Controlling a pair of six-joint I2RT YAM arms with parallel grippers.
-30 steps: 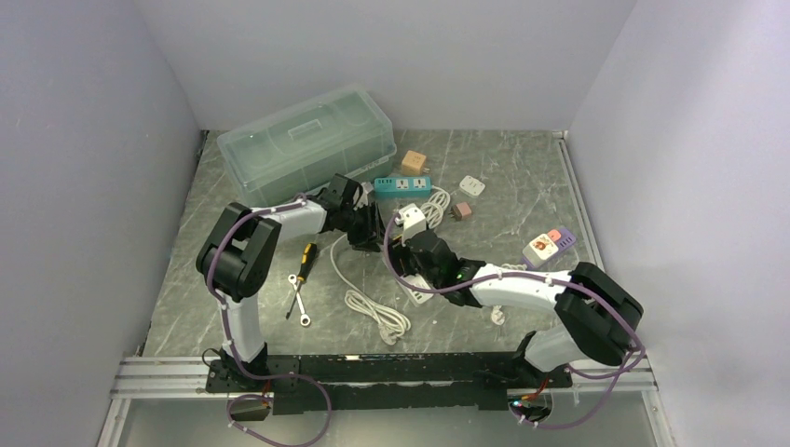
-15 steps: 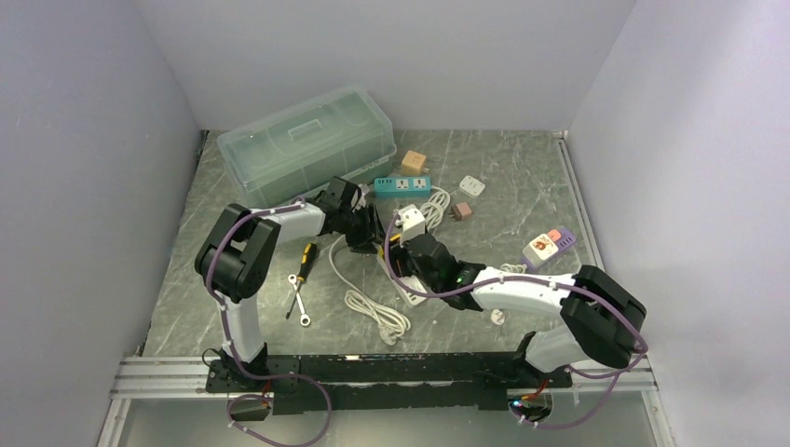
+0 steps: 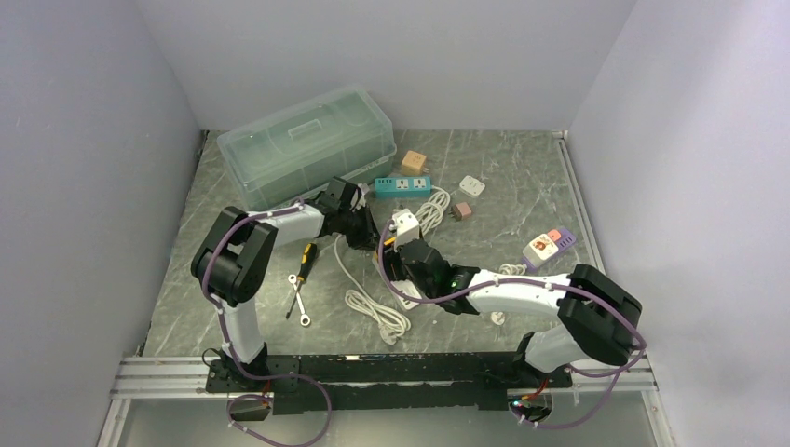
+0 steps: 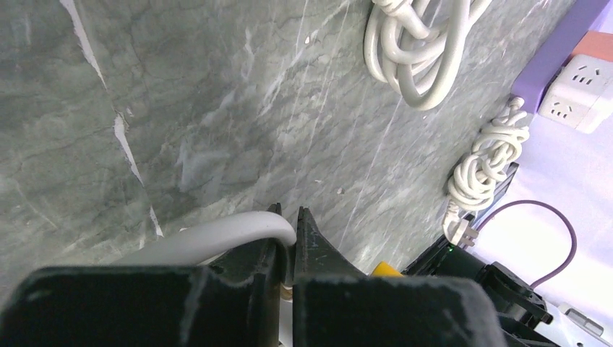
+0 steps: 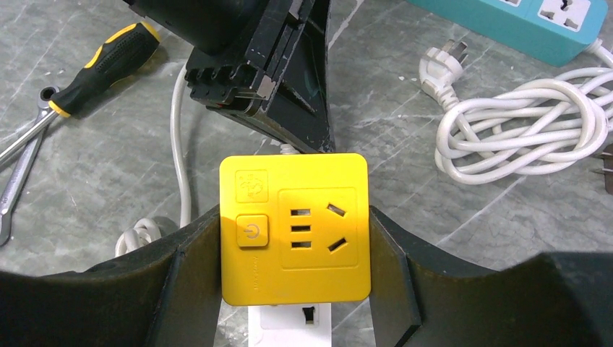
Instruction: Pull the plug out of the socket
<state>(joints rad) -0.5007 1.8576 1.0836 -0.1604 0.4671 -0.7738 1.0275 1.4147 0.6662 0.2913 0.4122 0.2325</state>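
The yellow socket (image 5: 295,228) is a square block with a power button, sitting on a white strip (image 5: 289,325). My right gripper (image 5: 295,238) is shut on its two sides. At its far edge my left gripper (image 5: 307,137) points down at it, jaws shut. In the left wrist view a white cable (image 4: 217,238) curves over one finger and its end is pinched at the tips of the left gripper (image 4: 289,217). The plug is hidden behind those fingers, apart from a small white bit (image 5: 289,150). From above, both grippers (image 3: 368,235) (image 3: 396,251) meet mid-table.
A screwdriver (image 3: 306,259) and a wrench (image 3: 296,298) lie left of the grippers. A clear lidded box (image 3: 307,144) stands at the back left. A teal power strip (image 3: 402,184), a white cube socket (image 3: 405,222), coiled white cables (image 3: 377,312) and a purple strip (image 3: 550,244) lie around.
My left gripper's jaws have closed from partly open to shut. The right gripper with the yellow socket has shifted slightly left, toward the left gripper.
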